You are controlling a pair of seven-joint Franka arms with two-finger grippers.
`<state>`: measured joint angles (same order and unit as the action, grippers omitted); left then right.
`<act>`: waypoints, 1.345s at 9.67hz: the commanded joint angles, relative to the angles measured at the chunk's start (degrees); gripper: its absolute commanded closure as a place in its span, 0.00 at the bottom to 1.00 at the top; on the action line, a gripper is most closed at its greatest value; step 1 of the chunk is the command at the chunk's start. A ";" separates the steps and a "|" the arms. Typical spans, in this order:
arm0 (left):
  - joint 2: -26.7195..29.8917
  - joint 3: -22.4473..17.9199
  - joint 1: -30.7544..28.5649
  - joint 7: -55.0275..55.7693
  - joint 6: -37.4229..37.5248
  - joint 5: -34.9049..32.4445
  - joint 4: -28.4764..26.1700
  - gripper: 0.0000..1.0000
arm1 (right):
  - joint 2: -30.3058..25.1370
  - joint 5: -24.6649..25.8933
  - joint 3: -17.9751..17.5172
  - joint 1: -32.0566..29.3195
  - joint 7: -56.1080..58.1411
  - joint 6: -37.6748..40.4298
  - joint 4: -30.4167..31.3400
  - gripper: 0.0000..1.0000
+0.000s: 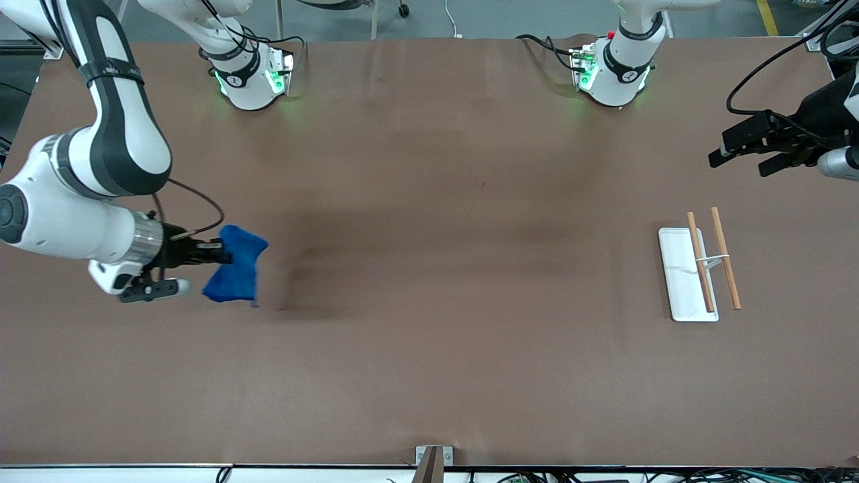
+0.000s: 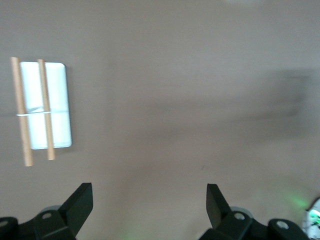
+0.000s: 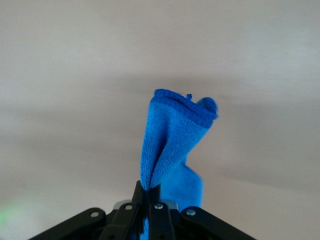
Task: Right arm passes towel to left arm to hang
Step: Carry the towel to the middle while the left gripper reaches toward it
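Observation:
My right gripper is shut on the towel, a bright blue cloth that hangs bunched from it above the table at the right arm's end. In the right wrist view the towel rises folded from between the closed fingers of my right gripper. My left gripper hangs open and empty above the left arm's end of the table. The left wrist view shows my left gripper with its fingertips wide apart over bare table.
A white rack tray with two wooden rods across it lies at the left arm's end, nearer the front camera than the left gripper. The left wrist view shows the same rack tray. The brown table spreads between the arms.

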<state>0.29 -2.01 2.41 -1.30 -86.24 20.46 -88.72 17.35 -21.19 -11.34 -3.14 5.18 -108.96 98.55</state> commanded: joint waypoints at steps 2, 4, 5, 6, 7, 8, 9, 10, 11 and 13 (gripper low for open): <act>-0.29 -0.54 0.05 -5.64 0.28 12.19 -9.42 0.00 | 0.05 -17.16 -6.13 -0.38 -0.70 -1.69 -0.64 1.00; -0.73 -1.07 0.14 -8.70 0.28 22.02 -15.83 0.00 | 0.14 -22.73 -9.47 0.15 -0.70 -4.14 -0.55 1.00; -1.00 -1.94 0.23 -11.76 0.28 27.64 -19.17 0.01 | 0.23 -25.19 -11.66 0.41 -0.78 -7.03 -0.55 1.00; -1.61 -2.21 0.32 -15.62 0.28 33.18 -23.04 0.00 | 0.58 -29.04 -14.47 0.50 -0.70 -10.28 -0.46 1.00; -3.18 -2.21 1.28 -19.49 0.20 38.28 -26.55 0.00 | 0.93 -33.17 -16.06 0.94 -0.70 -12.92 -0.46 1.00; -4.94 -2.21 1.89 -23.53 0.20 44.51 -30.16 0.00 | 1.11 -37.04 -17.30 1.29 -0.70 -14.69 -0.64 1.00; -6.08 -2.21 3.29 -27.57 0.11 50.14 -33.76 0.01 | 1.28 -40.13 -18.79 1.64 -0.26 -16.53 -0.64 1.00; -7.57 -2.13 3.83 -31.53 -0.33 54.29 -36.15 0.01 | 1.28 -43.38 -20.63 1.73 -0.26 -18.47 -0.72 1.00; -8.98 -2.04 4.70 -32.53 -0.42 59.03 -37.47 0.01 | 1.28 -46.45 -22.74 1.73 -0.08 -21.70 -0.73 1.00; -9.96 -1.25 5.76 -39.07 -3.22 68.00 -40.72 0.01 | 1.37 -48.67 -25.82 2.08 -0.08 -25.50 -0.81 1.00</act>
<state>-8.86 -3.54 7.45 -35.34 -87.07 84.56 -126.40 18.49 -67.50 -35.08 -0.68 4.95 -132.68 98.09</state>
